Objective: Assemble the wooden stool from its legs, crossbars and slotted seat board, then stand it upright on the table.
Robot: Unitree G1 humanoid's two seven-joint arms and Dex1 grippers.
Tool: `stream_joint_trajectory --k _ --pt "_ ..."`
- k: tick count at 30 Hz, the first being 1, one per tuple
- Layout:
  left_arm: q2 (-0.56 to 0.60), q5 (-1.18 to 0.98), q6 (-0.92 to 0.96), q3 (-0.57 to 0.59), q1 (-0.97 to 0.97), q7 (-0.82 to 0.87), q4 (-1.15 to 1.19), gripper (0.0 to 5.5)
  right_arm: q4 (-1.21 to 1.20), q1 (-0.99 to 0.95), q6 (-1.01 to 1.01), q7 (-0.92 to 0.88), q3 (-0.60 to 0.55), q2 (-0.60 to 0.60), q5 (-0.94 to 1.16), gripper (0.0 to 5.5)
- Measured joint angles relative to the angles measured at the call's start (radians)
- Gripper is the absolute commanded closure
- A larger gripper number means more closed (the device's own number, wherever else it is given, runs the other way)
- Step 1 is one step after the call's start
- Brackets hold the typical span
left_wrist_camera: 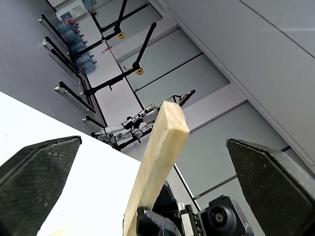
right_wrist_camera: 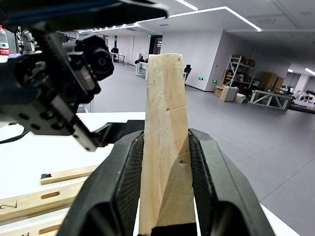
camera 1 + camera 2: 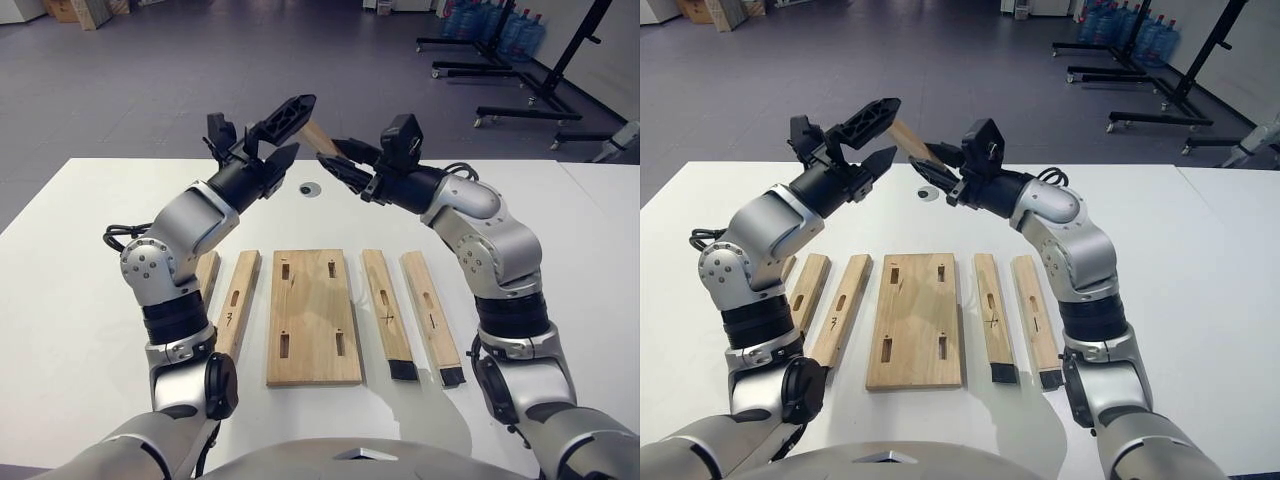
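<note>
Clamping a short wooden crossbar (image 2: 166, 123) in the right gripper (image 2: 166, 147), with both pads tight against its side faces and its lower end sunk between them. Held up in the air over the far middle of the table (image 3: 80, 250), tilted, with the free end rising toward the robot's left. Met there by the left gripper (image 3: 290, 130), spread wide with one finger either side of that free end and touching neither, going by the left wrist view. Both raised well above the tabletop, nearly tip to tip.

Lying flat below, nearer the robot:
- slotted seat board (image 3: 313, 315) in the middle, long side running away from the robot, with four slots, two toward each end.
- inner right leg (image 3: 386, 310) just beside the board's right edge, and outer right leg (image 3: 431, 315) next to it, slightly apart. One slot on each, plus a dark cap on each near end.
- inner left leg (image 3: 238, 300) near the board's left edge with a clear gap and one slot visible.
- outer left leg (image 3: 207, 272) beyond that, mostly hidden behind the left arm.

All four legs roughly parallel to the board.

Also a small round grommet (image 3: 311, 188) set in the table past the board's far end, under the raised grippers.
</note>
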Motion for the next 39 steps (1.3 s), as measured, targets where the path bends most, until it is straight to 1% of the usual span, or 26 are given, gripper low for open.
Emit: stream_joint_trajectory --k 8,16,22,26,32,33,39 --pt "0.028 0.029 -0.049 -0.082 0.011 -0.017 -0.008 0.1 -0.001 0.001 0.0 -0.024 0.036 0.02 -0.02 4.22" --pt "0.071 0.045 -0.092 -0.09 0.017 -0.047 -0.008 1.34 -0.006 0.02 0.0 -0.032 0.038 0.023 -0.022 4.22" --pt "0.074 0.058 -0.1 -0.13 0.019 -0.053 -0.01 2.22 -0.006 0.02 0.0 -0.042 0.038 0.03 -0.022 4.22" --pt "0.074 0.071 -0.113 -0.136 0.023 -0.056 -0.01 2.92 -0.008 0.02 0.0 -0.042 0.039 0.036 -0.022 4.22" --pt "0.078 0.078 -0.119 -0.137 0.024 -0.057 -0.01 3.77 -0.02 0.021 0.001 -0.043 0.043 0.036 -0.022 4.22" --pt "0.078 0.078 -0.12 -0.137 0.024 -0.057 -0.01 4.0 -0.02 0.021 0.0 -0.043 0.043 0.037 -0.022 4.22" --pt "0.08 0.092 -0.12 -0.149 0.038 -0.064 -0.011 4.95 -0.019 0.021 0.014 -0.047 0.045 0.038 -0.022 4.22"
